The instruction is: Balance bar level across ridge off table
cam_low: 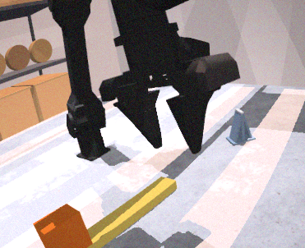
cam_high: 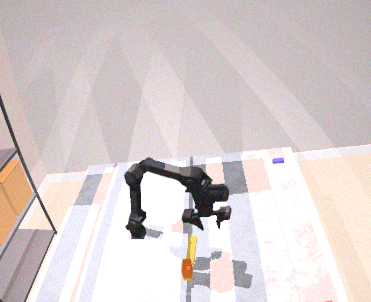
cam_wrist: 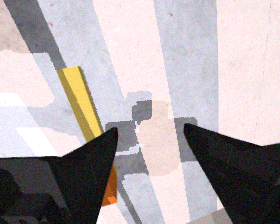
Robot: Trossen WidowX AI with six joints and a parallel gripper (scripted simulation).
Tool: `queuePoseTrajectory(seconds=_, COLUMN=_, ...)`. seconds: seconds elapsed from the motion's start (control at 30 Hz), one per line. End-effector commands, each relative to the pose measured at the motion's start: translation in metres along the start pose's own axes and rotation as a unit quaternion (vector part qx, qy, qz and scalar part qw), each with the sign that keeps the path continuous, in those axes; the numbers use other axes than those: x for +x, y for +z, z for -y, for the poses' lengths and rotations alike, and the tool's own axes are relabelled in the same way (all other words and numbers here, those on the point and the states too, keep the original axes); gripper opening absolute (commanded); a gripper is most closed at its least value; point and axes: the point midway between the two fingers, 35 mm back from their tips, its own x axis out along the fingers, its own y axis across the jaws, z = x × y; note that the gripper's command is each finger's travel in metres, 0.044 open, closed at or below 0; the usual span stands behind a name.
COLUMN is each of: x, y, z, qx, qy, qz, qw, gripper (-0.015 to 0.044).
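Observation:
The bar lies flat on the table: a yellow strip (cam_high: 191, 246) (cam_low: 140, 202) (cam_wrist: 78, 102) with an orange block (cam_high: 187, 269) (cam_low: 63, 230) (cam_wrist: 110, 192) on its near end. The ridge (cam_low: 239, 127), a small blue wedge, stands upright on the table to the right of the gripper in the exterior view; in the top view the gripper hides it. My gripper (cam_high: 207, 218) (cam_low: 175, 148) (cam_wrist: 150, 129) is open and empty. It hangs well above the table, beyond the bar's yellow end and a little to its side, touching nothing.
The arm's base (cam_high: 135, 227) (cam_low: 90, 140) stands left of the bar. A small purple block (cam_high: 278, 160) lies at the table's far right. A shelf rack with cardboard boxes (cam_high: 4, 197) (cam_low: 28, 98) and wooden cylinders (cam_low: 17, 55) stands off the table's left side.

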Motion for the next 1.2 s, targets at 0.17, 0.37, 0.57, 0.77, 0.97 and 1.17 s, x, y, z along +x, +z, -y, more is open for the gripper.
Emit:
queuePoseTrajectory(seconds=0.17, x=-0.011, y=-0.044, z=-0.043, qx=-0.04, qy=0.045, qz=-0.004, qw=0.998, gripper=0.0315)
queuePoseTrajectory(seconds=0.37, x=-0.018, y=-0.064, z=-0.071, qx=-0.064, qy=0.072, qz=0.004, qw=0.995, gripper=0.0315)
queuePoseTrajectory(seconds=0.57, x=-0.019, y=-0.069, z=-0.078, qx=-0.07, qy=0.079, qz=0.006, qw=0.994, gripper=0.0315)
queuePoseTrajectory(seconds=0.77, x=-0.003, y=-0.07, z=-0.078, qx=-0.07, qy=0.079, qz=0.006, qw=0.994, gripper=0.0315)
queuePoseTrajectory(seconds=0.97, x=0.039, y=-0.071, z=-0.083, qx=-0.07, qy=0.079, qz=0.006, qw=0.994, gripper=0.0315)
queuePoseTrajectory(seconds=1.17, x=0.079, y=-0.069, z=-0.093, qx=-0.07, qy=0.079, qz=0.006, qw=0.994, gripper=0.0315)
